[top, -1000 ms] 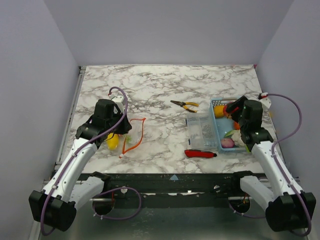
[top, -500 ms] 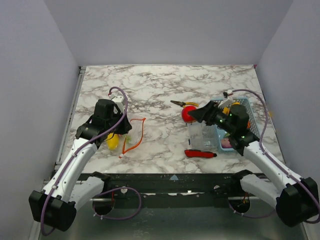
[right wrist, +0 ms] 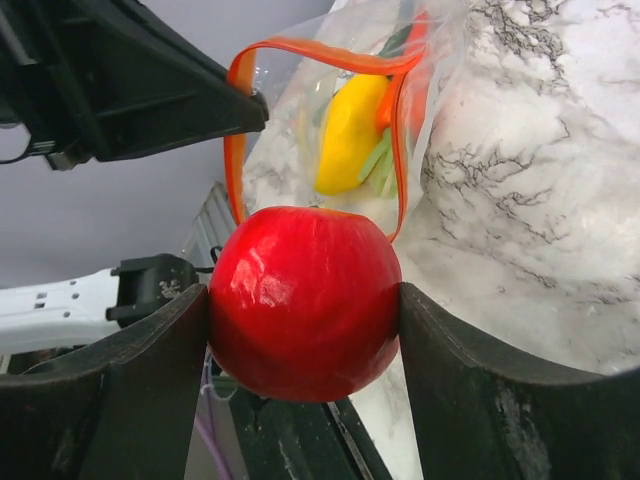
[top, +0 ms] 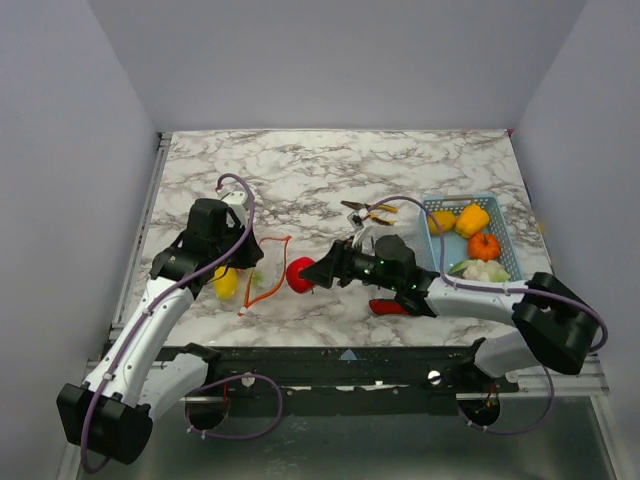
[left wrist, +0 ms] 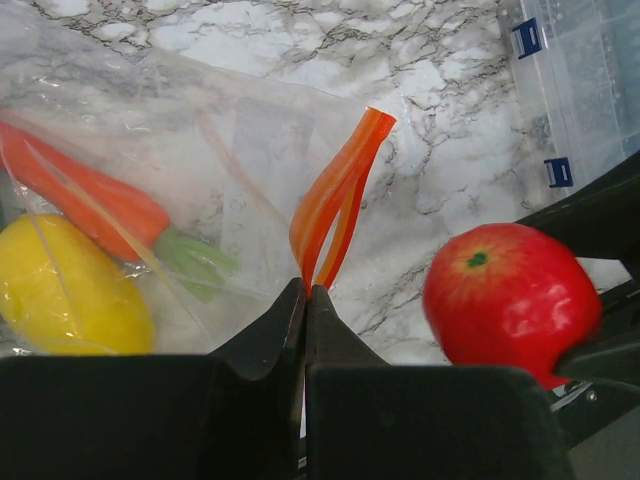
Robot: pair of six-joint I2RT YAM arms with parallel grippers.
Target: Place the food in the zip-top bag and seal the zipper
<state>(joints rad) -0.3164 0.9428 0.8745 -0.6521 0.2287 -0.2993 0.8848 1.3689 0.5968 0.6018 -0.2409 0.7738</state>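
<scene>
The clear zip-top bag point(top: 252, 268) lies at the left with its orange-red zipper point(top: 270, 268) rim held open. A yellow piece point(top: 225, 283) and an orange carrot-like piece point(left wrist: 95, 190) with green point(left wrist: 195, 265) lie inside. My left gripper point(left wrist: 306, 292) is shut on the zipper strip point(left wrist: 335, 195). My right gripper point(top: 305, 274) is shut on a red tomato point(top: 299, 274) and holds it just right of the bag's mouth. In the right wrist view the tomato point(right wrist: 303, 302) sits between the fingers, in front of the open rim point(right wrist: 300, 50).
A light blue mesh basket point(top: 505, 222) at the right holds yellow, orange and pale food pieces. A clear compartment box point(top: 410, 245) stands beside it. Yellow-handled pliers point(top: 372, 209) lie behind, and a red-handled knife point(top: 388, 306) lies under my right arm.
My right gripper has carried the red tomato from the basket leftward across the table to the bag's mouth. My left gripper has stayed, holding the zipper.
</scene>
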